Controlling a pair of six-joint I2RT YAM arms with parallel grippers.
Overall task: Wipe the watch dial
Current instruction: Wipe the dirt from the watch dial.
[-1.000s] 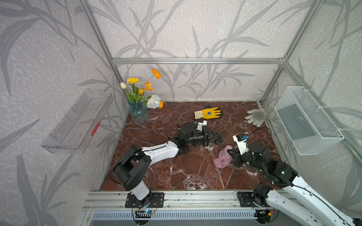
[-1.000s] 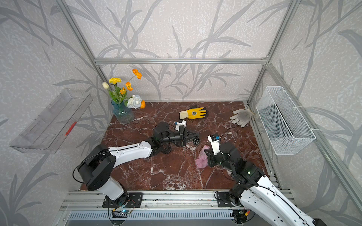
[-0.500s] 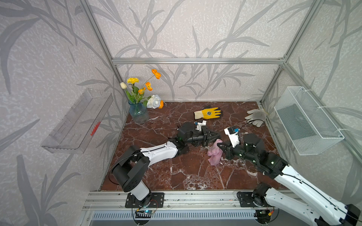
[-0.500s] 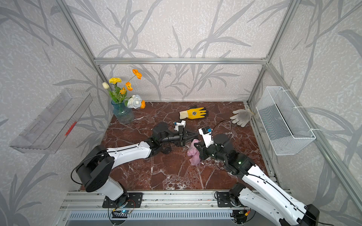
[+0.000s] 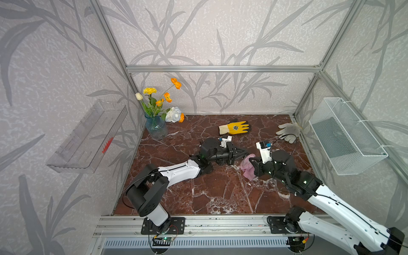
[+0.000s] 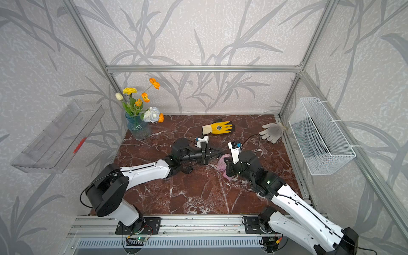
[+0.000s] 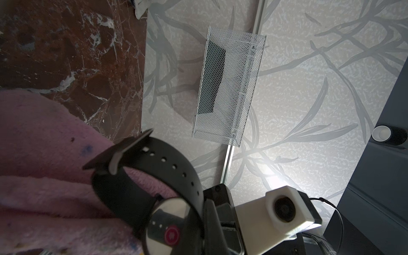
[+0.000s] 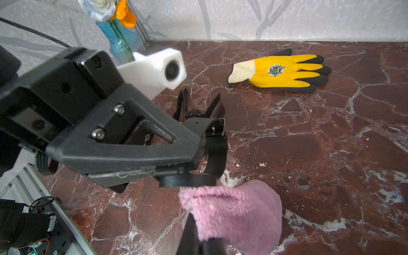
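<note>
Left fingers (image 8: 132, 152) are closed tight on the black watch (image 8: 217, 150), held above the table (image 5: 209, 194) mid-scene, that arm bent at the elbow with its gripper level. Right fingers (image 8: 188, 234), on an arm bent at the elbow, pinch the pink cloth (image 8: 234, 212) against the watch case; the dial itself cannot be made out.

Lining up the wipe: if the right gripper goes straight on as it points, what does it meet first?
Its pink cloth would meet the watch clamped in the left gripper; they look almost touching, depth unclear.
</note>
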